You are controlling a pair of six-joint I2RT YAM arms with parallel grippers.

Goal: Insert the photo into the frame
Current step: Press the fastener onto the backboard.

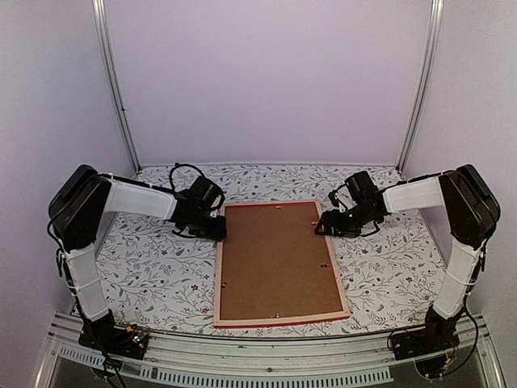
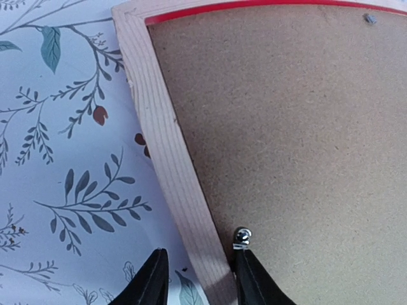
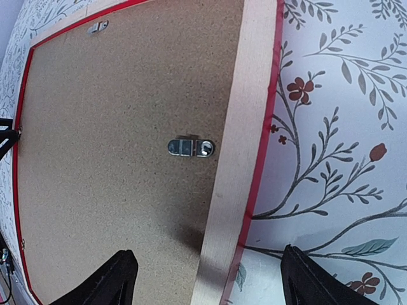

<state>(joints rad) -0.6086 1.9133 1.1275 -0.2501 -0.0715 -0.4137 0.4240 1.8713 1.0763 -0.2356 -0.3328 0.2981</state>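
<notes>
The frame [image 1: 218, 267] lies face down in the middle of the table, pale wood back up, a thin red edge showing. A brown backing board [image 1: 275, 263] fills it. The photo is hidden. My left gripper [image 1: 216, 229] is at the frame's far left corner. In the left wrist view it [image 2: 200, 254] stands open astride the left wooden rail [image 2: 165, 146], its inner finger beside a small metal clip [image 2: 241, 237]. My right gripper [image 1: 325, 225] is near the far right corner. It [image 3: 208, 251] is wide open astride the right rail [image 3: 245, 114], below a metal turn button [image 3: 191, 147].
A floral tablecloth [image 1: 153, 259] covers the table around the frame. White walls with metal posts [image 1: 117, 89] close in the back and sides. A metal rail [image 1: 266, 352] runs along the near edge between the arm bases.
</notes>
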